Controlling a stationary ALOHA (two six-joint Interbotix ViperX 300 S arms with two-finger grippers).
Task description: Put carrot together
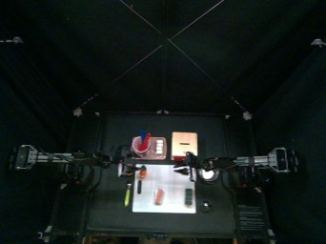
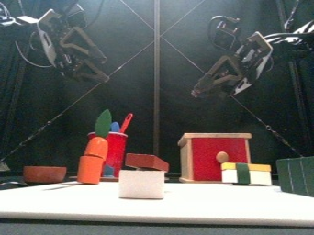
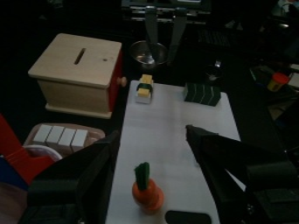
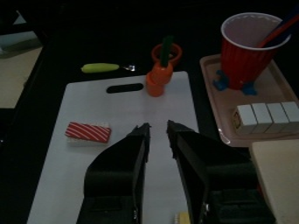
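- Nearest you in the front view, a red-striped block (image 2: 146,162) rests on top of a white block (image 2: 141,184) on the white board (image 4: 70,175) that covers part of the table.
- Just behind and to the left, the carrot (image 2: 95,151) stands upright on the board, its orange pieces stacked with a green top, close beside the red cup (image 2: 117,151).
- Further right you see a red box with a tan lid (image 2: 215,155), then a small yellow and green block (image 2: 245,173).
- Your left gripper (image 3: 152,144) hangs high above the table, jaws wide apart and empty.
- Your right gripper (image 4: 156,140) also hovers above the board, jaws set to a narrow gap with nothing between them.
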